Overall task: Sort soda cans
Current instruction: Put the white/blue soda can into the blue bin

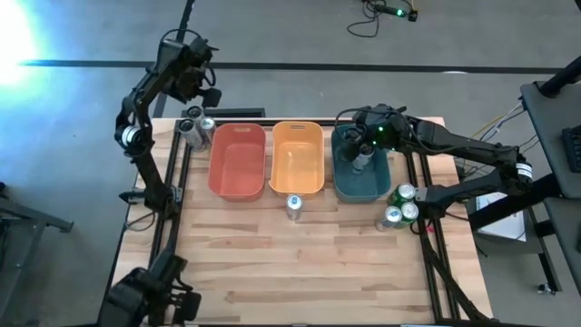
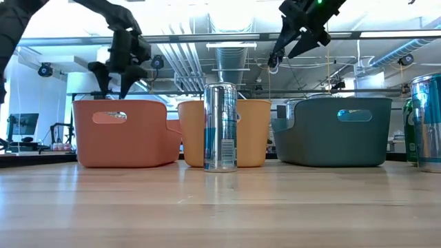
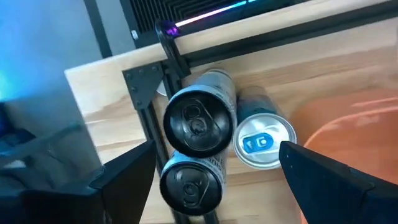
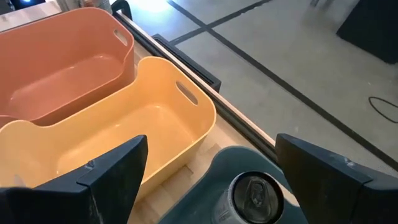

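**Release cleanly, then line up on the corner cluster**

A dark-topped grey metal can (image 4: 254, 198) stands in the teal plastic bin (image 1: 377, 186), right claw (image 4: 211, 177) spread wide above it, holding nothing: lift straight up. Left claw (image 3: 214, 180), open and empty, hangs over three cans (image 1: 196, 127) at the tabletop's far left corner; centre on one only.

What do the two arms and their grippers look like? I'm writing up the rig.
Both arms are dark, jointed and slender. The left arm has a pale ring at one joint; the right arm has a white band. A green light glows by the right gripper. The left gripper has flat, dark, angular fingers.
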